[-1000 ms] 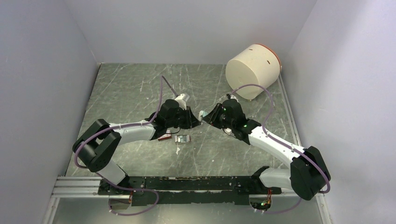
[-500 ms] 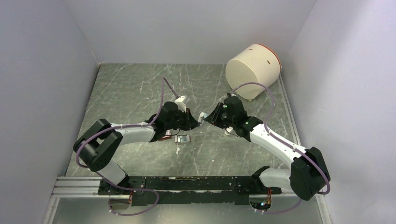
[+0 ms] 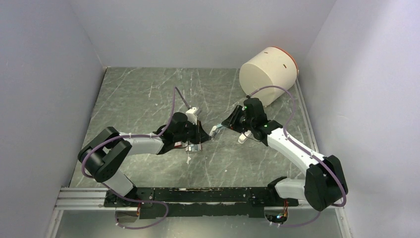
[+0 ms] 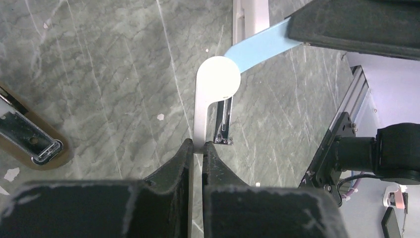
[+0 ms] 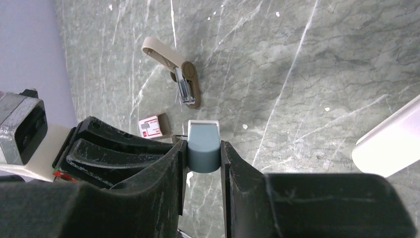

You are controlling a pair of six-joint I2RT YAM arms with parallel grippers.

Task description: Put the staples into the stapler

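Left gripper (image 4: 198,147) has just snapped shut on the white arm of the blue-and-white stapler (image 4: 218,79), and I've pulled it down, further from the cream tub (image 3: 269,69). My right gripper (image 5: 203,148) has tipped the blue end along too.

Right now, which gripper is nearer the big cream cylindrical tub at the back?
Right. The right gripper is near-left of the cream tub; the left gripper lies beyond it, farther left.

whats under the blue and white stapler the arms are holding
Under the held stapler only bare table shows. A red box and an open tan stapler lie off to the side. The left fingers hide what lies beneath its near end.
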